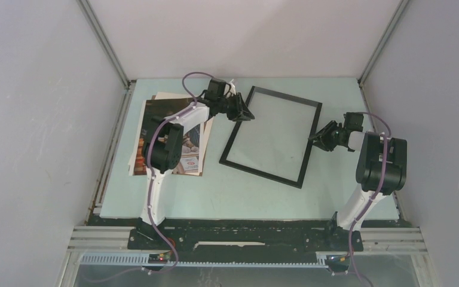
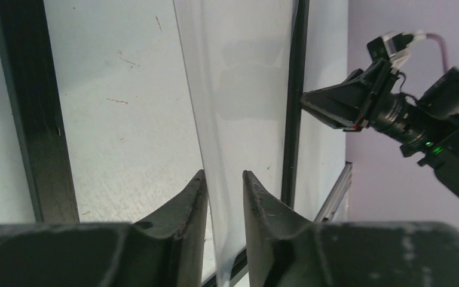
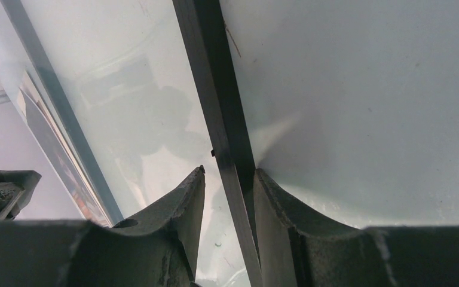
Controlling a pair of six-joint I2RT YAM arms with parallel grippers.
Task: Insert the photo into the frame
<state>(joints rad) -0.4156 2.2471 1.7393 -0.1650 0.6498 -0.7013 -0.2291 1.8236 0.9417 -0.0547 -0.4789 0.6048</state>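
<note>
The black frame lies flat mid-table with its clear pane. The photo lies to its left, partly under my left arm, on a stack of sheets. My left gripper is at the frame's left edge. In the left wrist view its jaws stand a little apart around a lifted edge of the clear pane, which lies against the left finger. My right gripper is at the frame's right edge. In the right wrist view its jaws straddle the black rail, which touches the right finger.
A brown board and a pale sheet stick out from under the photo near the left wall. Metal wall posts stand at the back corners. The right gripper shows in the left wrist view beyond the frame's far rail.
</note>
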